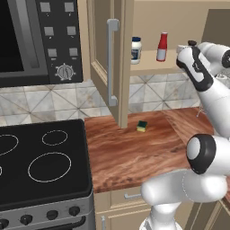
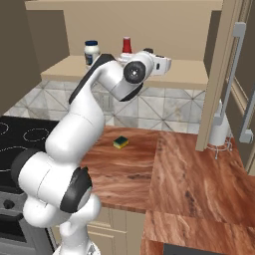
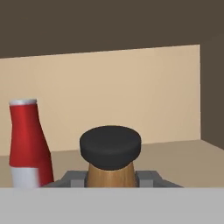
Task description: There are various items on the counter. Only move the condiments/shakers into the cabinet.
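Note:
My gripper [image 3: 110, 180] is shut on the small tan-brown shaker [image 3: 110, 159] with its dark top, a finger [image 3: 72, 178] pressed to each side. It reaches into the open cabinet [image 1: 105, 58] over the tan shelf [image 1: 152, 66], near the middle. The shaker's base is hidden, so I cannot tell if it rests on the shelf. The red squeeze bottle [image 3: 28, 144] stands on the shelf just left of the shaker, also visible from the base as the red bottle [image 1: 162, 46]. Further left on the shelf stands the white jar [image 1: 136, 50] with its dark blue lid.
The green-and-yellow sponge [image 1: 142, 126] lies on the wood-grain counter [image 1: 134, 157] below the cabinet. The cabinet door with its long grey handle [image 1: 111, 63] hangs open to the left. A black stovetop [image 1: 40, 161] lies further left. A paper towel roll [image 2: 219, 130] stands at the right.

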